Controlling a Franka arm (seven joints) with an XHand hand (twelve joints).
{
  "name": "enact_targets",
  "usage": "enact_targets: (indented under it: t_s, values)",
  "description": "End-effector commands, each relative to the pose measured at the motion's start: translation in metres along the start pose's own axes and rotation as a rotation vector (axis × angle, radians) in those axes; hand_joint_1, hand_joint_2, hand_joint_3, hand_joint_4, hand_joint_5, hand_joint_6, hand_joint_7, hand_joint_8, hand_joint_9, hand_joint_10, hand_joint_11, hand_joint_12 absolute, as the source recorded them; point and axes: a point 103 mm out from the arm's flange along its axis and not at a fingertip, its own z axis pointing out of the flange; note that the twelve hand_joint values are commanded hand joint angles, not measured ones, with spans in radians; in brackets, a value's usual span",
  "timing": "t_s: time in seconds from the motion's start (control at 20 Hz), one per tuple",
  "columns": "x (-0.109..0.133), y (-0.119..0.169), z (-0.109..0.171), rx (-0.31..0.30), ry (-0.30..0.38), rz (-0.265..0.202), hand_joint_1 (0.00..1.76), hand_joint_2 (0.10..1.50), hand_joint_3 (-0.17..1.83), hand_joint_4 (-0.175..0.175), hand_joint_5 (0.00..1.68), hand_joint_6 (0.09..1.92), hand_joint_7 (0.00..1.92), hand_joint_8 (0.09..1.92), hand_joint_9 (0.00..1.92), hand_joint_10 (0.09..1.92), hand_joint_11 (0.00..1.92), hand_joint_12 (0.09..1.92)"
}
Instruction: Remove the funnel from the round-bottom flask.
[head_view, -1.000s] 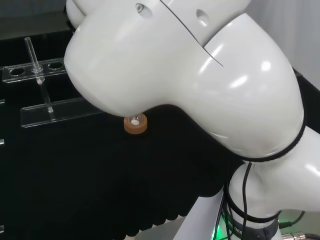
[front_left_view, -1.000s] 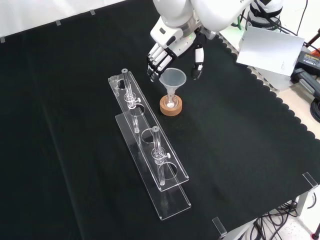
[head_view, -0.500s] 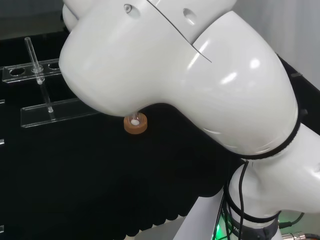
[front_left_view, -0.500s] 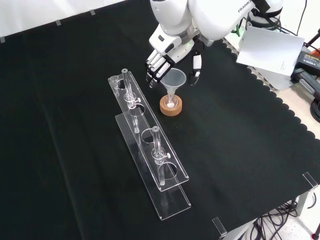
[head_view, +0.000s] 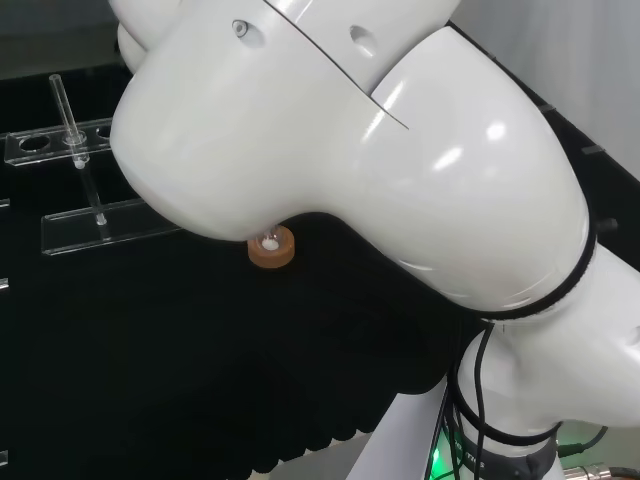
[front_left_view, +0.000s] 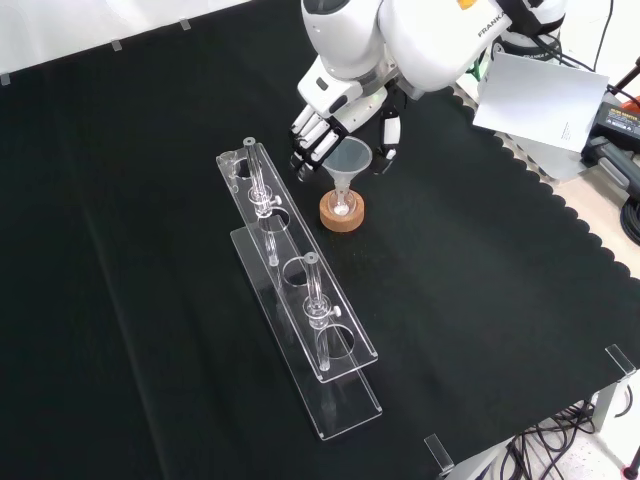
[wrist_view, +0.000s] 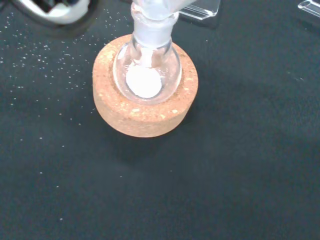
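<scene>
A clear funnel stands with its stem in a small round-bottom flask that rests on a cork ring. The wrist view shows the flask close up, with white powder in its bulb, seated in the cork ring. In the head view the cork ring peeks out under the arm. The hand hangs just behind the funnel's rim, open, its fingers on one side and its thumb on the other, not touching it as far as I can see.
A clear test-tube rack lies left of the flask in the front view, with a glass tube and another tube upright in it. A white sheet lies at the bench's far right corner.
The hand has come a little lower and to the left in the front view, closer round the funnel's rim. The funnel and flask have not moved.
</scene>
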Motion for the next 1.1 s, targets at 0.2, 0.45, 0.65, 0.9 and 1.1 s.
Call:
enact_targets:
  t_s: [0.2, 0.45, 0.65, 0.9, 1.1]
  values:
    - [-0.007, 0.002, 0.007, 0.008, -0.045, 0.003, 0.81, 0.60, 0.54, -0.034, 0.35, 0.09, 0.15, 0.72, 0.47, 0.68, 0.38, 1.37]
    - [-0.006, 0.001, 0.005, -0.037, -0.056, 0.028, 0.82, 0.63, 0.57, -0.024, 0.56, 0.10, 0.36, 0.69, 0.66, 0.59, 0.47, 1.32]
    - [-0.012, -0.003, 0.000, -0.124, -0.063, 0.059, 0.83, 0.74, 0.57, 0.008, 0.85, 0.47, 0.69, 0.66, 1.02, 0.45, 0.70, 1.20]
    - [-0.015, -0.010, -0.013, -0.142, -0.062, 0.062, 0.87, 0.80, 0.57, 0.012, 0.93, 0.65, 0.85, 0.65, 1.21, 0.34, 0.88, 1.07]
    - [-0.021, -0.015, -0.021, -0.136, -0.071, 0.065, 0.88, 0.80, 0.58, 0.009, 0.93, 0.68, 0.86, 0.66, 1.24, 0.31, 0.91, 1.05]
